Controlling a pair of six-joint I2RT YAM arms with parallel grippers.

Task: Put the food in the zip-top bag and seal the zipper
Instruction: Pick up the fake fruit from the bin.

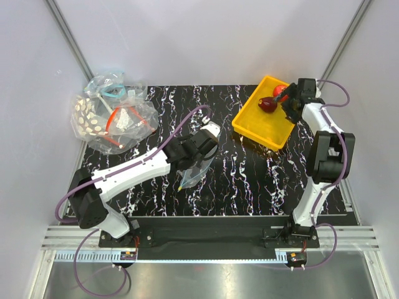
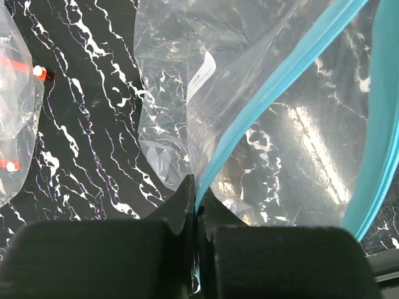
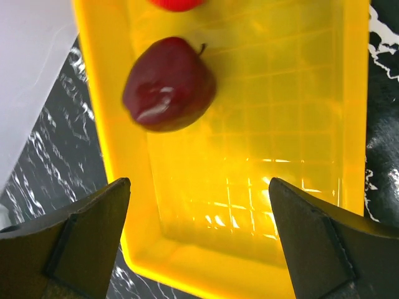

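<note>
The right gripper (image 3: 198,187) hung over the yellow tray (image 3: 312,93) with its fingers spread wide and nothing between them. The dark maroon fruit (image 3: 168,84) lay in the tray just ahead of the fingertips, close to one side wall, with bare tray floor on its other side. The red fruit (image 3: 176,4) sat just beyond it. Well left of the tray, the left gripper (image 2: 196,205) was clamped on the teal zipper (image 2: 274,81) of the zip-top bag (image 2: 168,75).

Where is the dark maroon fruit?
The maroon fruit sits in the yellow tray, upper right of the top view, beside the red fruit, near the right gripper.
</note>
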